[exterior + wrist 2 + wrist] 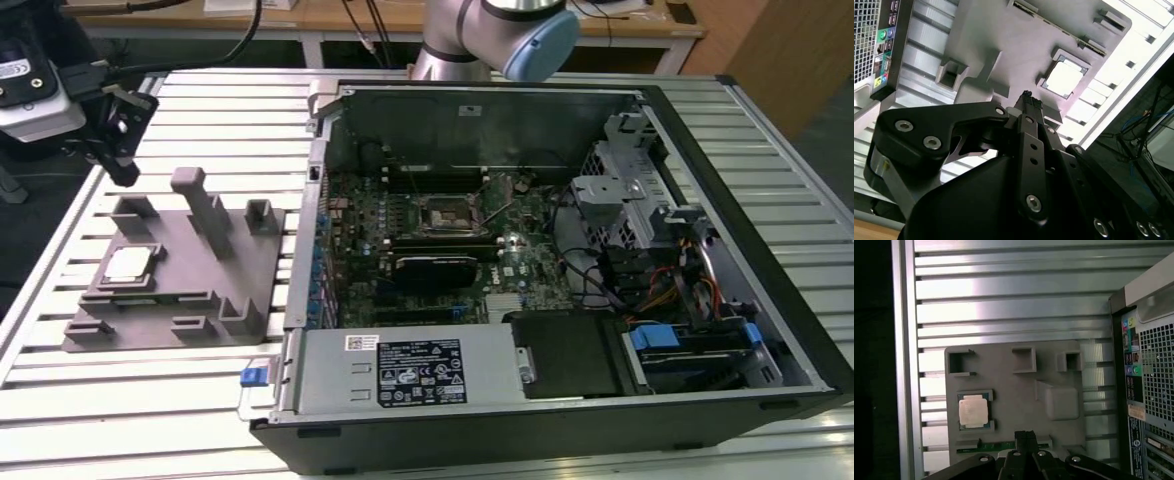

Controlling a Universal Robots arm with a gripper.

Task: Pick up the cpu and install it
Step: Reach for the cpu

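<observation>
The cpu lies flat in its pocket on the grey fixture, which rests on the slatted surface at 9 o'clock of the open computer case in the exterior view. The jaws hang in the air at about 12 o'clock of the chip, clear of it and of the fixture. In both wrist views they are pressed together with nothing between them, and the cpu sits off to one side of their line rather than beneath it. The work looks barely begun: the chip is untouched and the socket on the board inside the case holds nothing that I can make out. The main risk, as I judge it, is coming down on the chip with the jaws closed or off-centre, which would press on the metal lid or tip the chip in its pocket. The upright blocks, at 2 o'clock of the chip, could also catch the jaws. A skewed grip would carry over to the socket, where a misaligned chip may not seat.
</observation>
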